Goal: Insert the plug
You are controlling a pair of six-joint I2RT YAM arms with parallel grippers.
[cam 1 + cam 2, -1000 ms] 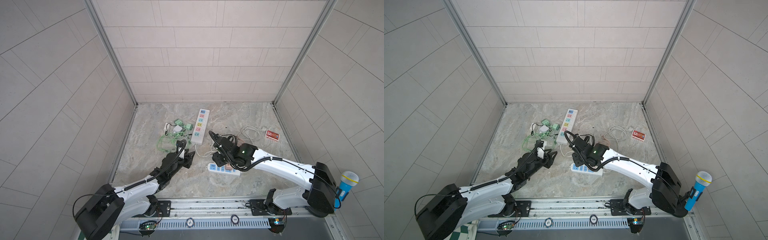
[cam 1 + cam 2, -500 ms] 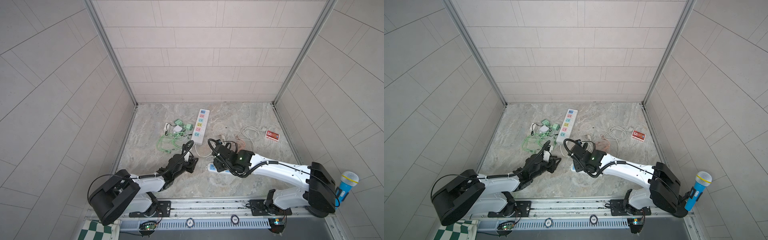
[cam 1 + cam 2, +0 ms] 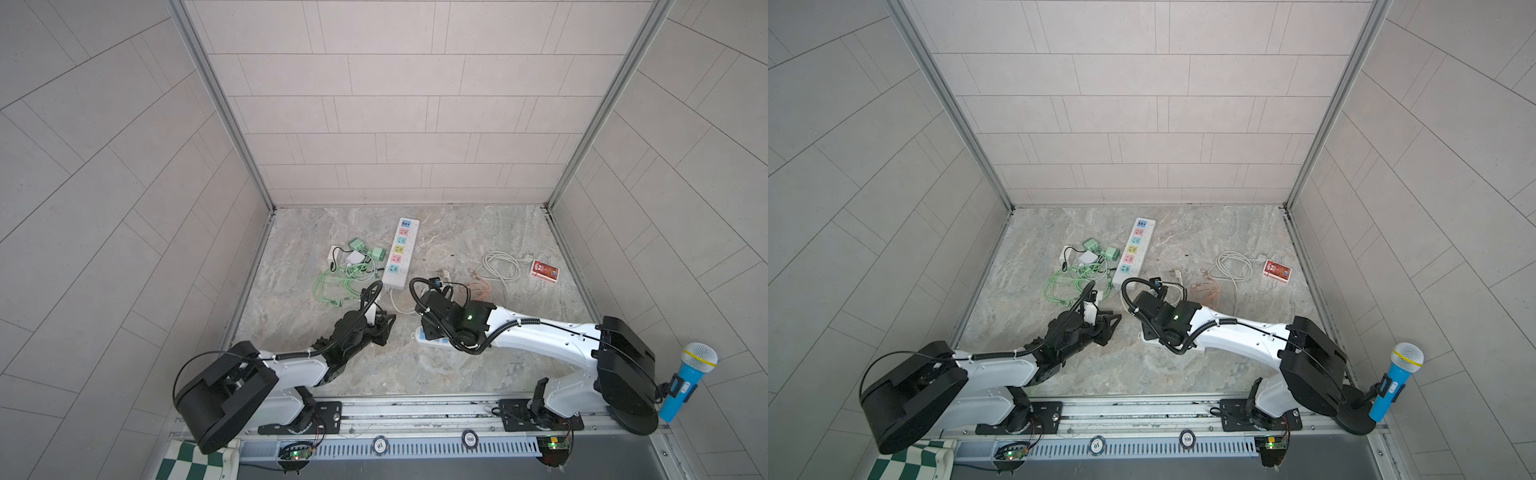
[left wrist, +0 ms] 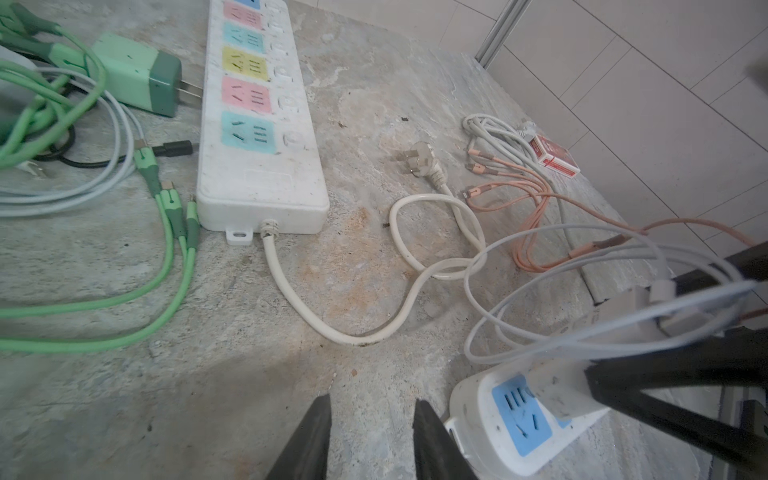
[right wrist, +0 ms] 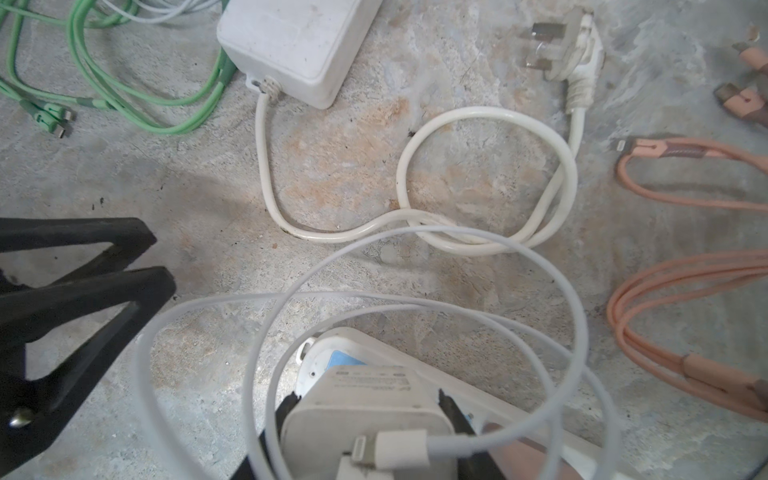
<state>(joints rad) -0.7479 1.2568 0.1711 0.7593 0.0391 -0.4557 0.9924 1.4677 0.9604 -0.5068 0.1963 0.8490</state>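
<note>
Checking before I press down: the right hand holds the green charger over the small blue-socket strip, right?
Not green. The right hand holds the white charger over the small blue-socket strip, as the right wrist view shows; the green charger lies beside the long strip.

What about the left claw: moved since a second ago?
Yes, slightly: the left claw has shifted toward the small power strip, away from the near end of the long power strip.
</note>
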